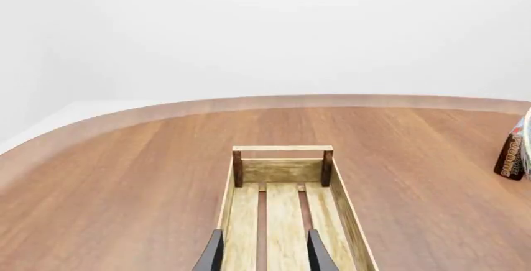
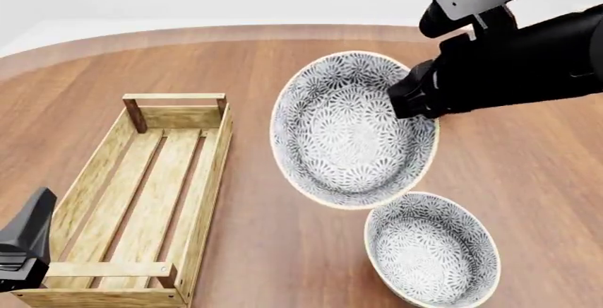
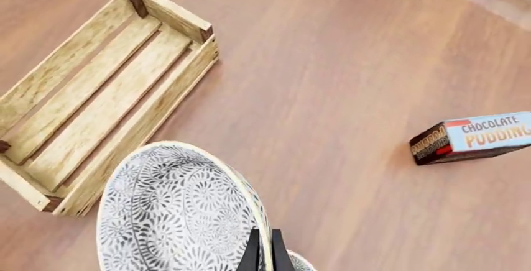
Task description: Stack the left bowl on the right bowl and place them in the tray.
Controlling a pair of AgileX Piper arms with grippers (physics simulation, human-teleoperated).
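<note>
I have the left bowl (image 2: 351, 130) lifted off the worktop (image 2: 254, 230), the right gripper (image 3: 263, 250) with its jaws pinched on the rim; it hangs centre frame, tilted, just above the right bowl (image 2: 431, 250) at lower right. My left gripper (image 1: 263, 252) hovers with jaws parted over the near end of the tray (image 2: 104, 181) at lower left, holding nothing. By my reckoning, stacking is about to happen; moving both bowls into the tray is still to do.
</note>
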